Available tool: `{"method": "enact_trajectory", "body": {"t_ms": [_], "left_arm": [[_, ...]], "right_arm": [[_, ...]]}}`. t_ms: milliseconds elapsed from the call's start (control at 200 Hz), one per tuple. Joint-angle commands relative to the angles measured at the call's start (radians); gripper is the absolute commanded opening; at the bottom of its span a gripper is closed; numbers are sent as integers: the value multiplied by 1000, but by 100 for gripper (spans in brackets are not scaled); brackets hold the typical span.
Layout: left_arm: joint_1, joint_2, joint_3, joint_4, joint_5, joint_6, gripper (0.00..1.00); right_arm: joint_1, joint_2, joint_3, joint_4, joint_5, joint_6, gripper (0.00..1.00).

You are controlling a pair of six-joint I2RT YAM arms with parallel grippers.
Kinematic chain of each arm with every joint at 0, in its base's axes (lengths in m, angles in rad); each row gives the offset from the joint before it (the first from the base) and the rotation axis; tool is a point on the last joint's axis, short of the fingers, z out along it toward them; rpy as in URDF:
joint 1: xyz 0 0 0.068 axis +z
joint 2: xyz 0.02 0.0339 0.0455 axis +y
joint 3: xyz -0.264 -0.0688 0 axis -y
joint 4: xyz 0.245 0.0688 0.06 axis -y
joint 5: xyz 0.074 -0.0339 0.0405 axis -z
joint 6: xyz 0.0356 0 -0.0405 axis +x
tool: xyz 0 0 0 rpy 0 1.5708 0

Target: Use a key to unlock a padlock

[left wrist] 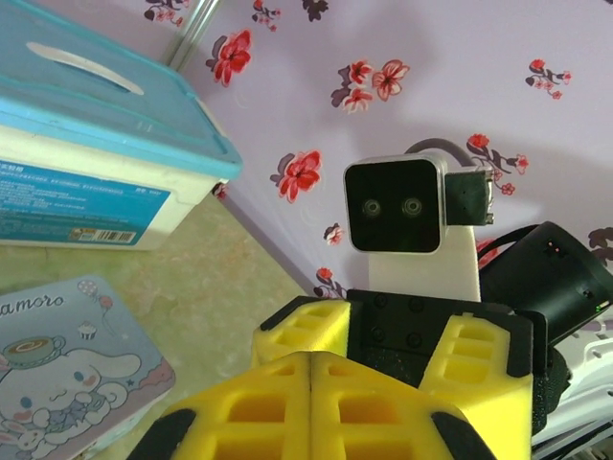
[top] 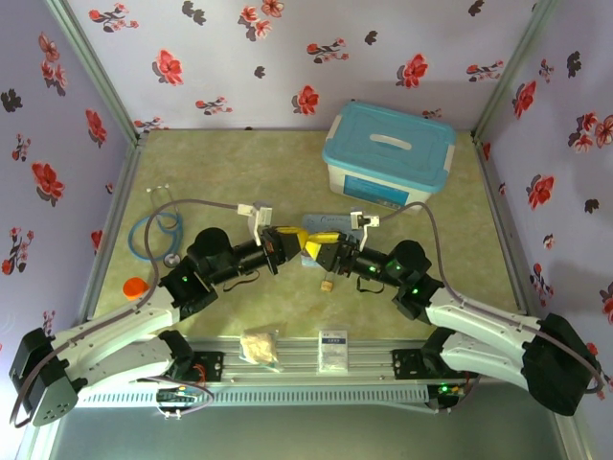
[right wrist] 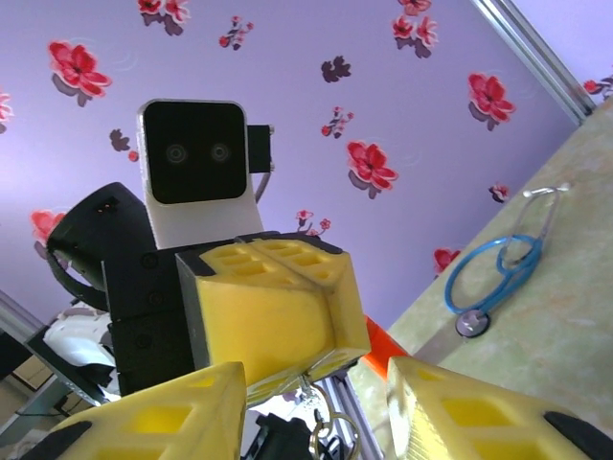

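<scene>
My two grippers meet tip to tip above the middle of the table. The left gripper (top: 295, 240) (left wrist: 311, 359) (right wrist: 321, 369) is shut, its yellow pads pressed flat together. From its tips hangs a thin metal piece with small rings (right wrist: 331, 428), the key, its blade hidden between the pads. The right gripper (top: 317, 247) (right wrist: 316, 383) (left wrist: 393, 345) stands open, one finger on each side of the left gripper's tips, touching nothing. A tiny brass block hangs from the rings, below the grippers.
A pale blue cartoon tin (left wrist: 67, 374) (top: 321, 222) lies below the grippers. A white box with a blue lid (top: 388, 153) (left wrist: 86, 144) stands behind it. A blue stethoscope (top: 163, 225) (right wrist: 493, 278) and an orange object (top: 135, 287) lie at the left.
</scene>
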Motion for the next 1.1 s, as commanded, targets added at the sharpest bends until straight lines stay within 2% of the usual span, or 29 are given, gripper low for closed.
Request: {"method": "enact_trajectory", "body": {"t_ms": [0, 120, 230, 380, 505, 755, 860, 1095], "left_arm": [[5, -3, 7, 67, 8, -13, 0], [5, 10, 4, 106, 4, -32, 0], [5, 24, 6, 138, 4, -54, 0], [6, 27, 3, 165, 5, -76, 0], [5, 28, -8, 189, 8, -93, 0], [5, 28, -24, 222, 6, -115, 0], [5, 29, -28, 223, 6, -116, 0], [5, 17, -43, 220, 4, -115, 0]], "right_arm": [[14, -1, 11, 90, -30, 6, 42], [35, 6, 5, 110, -18, -6, 41], [47, 23, 11, 127, -13, -11, 35], [48, 46, 11, 159, -5, -7, 33], [49, 58, 11, 186, 3, -2, 24], [60, 99, 15, 220, 4, 7, 23], [60, 94, 0, 240, 29, 4, 19], [61, 71, -29, 238, 74, -2, 18]]}}
